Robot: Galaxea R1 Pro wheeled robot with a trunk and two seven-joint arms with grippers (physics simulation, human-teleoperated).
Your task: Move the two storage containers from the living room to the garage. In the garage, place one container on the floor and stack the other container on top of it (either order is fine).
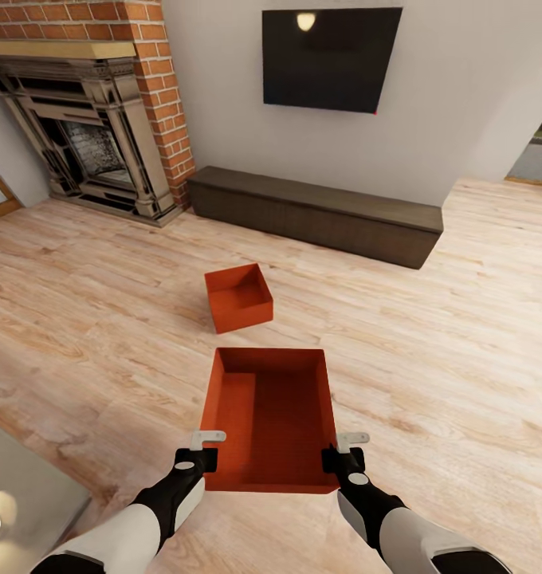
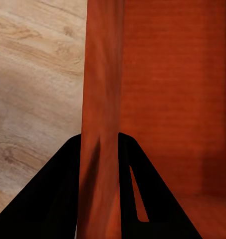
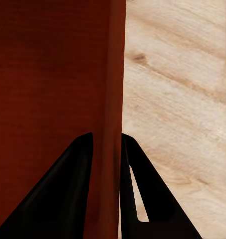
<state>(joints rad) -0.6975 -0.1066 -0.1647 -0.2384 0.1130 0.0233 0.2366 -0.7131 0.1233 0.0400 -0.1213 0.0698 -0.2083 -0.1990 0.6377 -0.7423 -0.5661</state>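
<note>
Pinching the near corners of the near storage container (image 1: 272, 414), the left pincer (image 1: 199, 450) and right pincer (image 1: 343, 452) are each clamping a thin side wall (image 2: 100, 124) between their fingers. Rigid, empty and probably light, it is sitting over the wood floor (image 1: 430, 335). Farther off, the second container (image 1: 237, 297) is resting before the dark bench (image 1: 319, 211).

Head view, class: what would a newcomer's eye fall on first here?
First, the large orange-red storage container close in front, its side walls pinched by the left gripper and right gripper. Next, the smaller-looking second container sitting farther off on the light wood floor. Behind stand the brick fireplace, dark bench and black TV.
</note>
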